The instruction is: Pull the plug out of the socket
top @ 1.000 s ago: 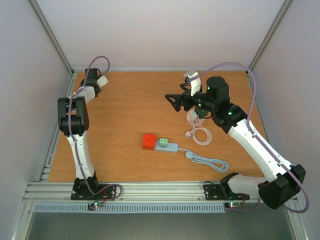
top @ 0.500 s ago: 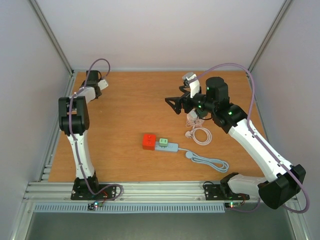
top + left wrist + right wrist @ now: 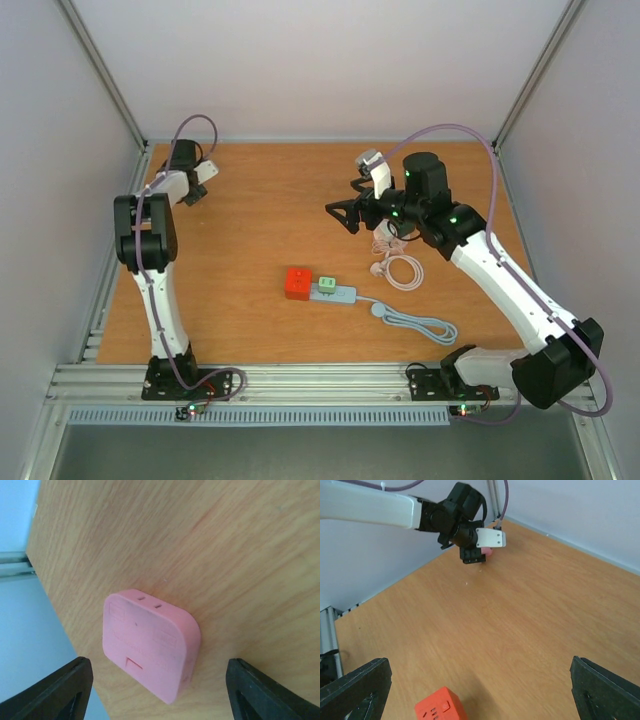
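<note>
A grey socket strip (image 3: 333, 293) lies mid-table with a small green plug (image 3: 325, 283) standing in it and a red cube (image 3: 297, 283) at its left end. A corner of the red cube (image 3: 440, 711) shows low in the right wrist view. A pink square plug (image 3: 150, 647) lies flat on the wood between the spread fingers of my left gripper (image 3: 157, 690), untouched on either side. My left gripper (image 3: 190, 193) is at the far left corner. My right gripper (image 3: 340, 214) hangs open and empty above the table, up and right of the strip.
White coiled cables (image 3: 399, 265) lie right of the strip, and its grey cord (image 3: 420, 323) runs toward the front right. The table edge and wall (image 3: 20, 605) sit right beside the pink plug. From the right wrist view the left arm (image 3: 455, 517) shows at the back.
My left gripper has opened from shut, leaving the pink plug on the table. The right arm has shifted a little to the left.
</note>
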Robot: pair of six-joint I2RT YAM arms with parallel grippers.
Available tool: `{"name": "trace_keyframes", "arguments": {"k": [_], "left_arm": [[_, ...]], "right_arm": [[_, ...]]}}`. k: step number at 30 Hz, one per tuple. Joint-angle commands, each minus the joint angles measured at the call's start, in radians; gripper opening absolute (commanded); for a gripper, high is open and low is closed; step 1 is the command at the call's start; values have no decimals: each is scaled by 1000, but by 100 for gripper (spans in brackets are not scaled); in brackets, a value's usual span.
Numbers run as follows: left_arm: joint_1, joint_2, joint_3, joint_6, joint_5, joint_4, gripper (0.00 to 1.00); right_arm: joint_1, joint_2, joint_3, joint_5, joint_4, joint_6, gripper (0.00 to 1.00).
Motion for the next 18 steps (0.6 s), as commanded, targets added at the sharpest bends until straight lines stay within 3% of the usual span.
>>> {"name": "trace_keyframes", "arguments": {"k": [1, 9, 18], "left_arm": [[1, -100, -19, -75, 94, -98, 80], [1, -263, -80, -134, 249, -231, 98], [1, -468, -155, -189, 439, -385, 100]], "right_arm": [[1, 21, 46, -82, -45, -20, 99], [0, 76, 68, -159, -88, -117, 98], [-20, 151, 65, -314, -138, -232, 98]]}}
